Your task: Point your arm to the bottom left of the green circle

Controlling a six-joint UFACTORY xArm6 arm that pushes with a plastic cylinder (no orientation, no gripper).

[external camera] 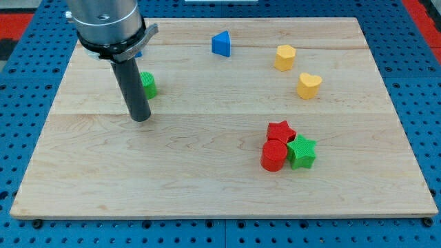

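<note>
One rod, no fingers, so we grip nothing: my tip [140, 118] rests on the bench [207, 186], just below and left of the green circle [148, 85], which the rod half hides; its shape is probably round. Far to the tip's right sit a red star [280, 131], red cylinder [273, 156] and green star [302, 151], touching.

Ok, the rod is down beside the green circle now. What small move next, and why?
Probably hold, or at most a slight nudge toward the view's left. My tip already sits just below and slightly left of the green circle, which the rod partly hides. I cannot tell whether rod and block touch. Moving up or right would likely push the block, so keep any correction away from it.
</note>
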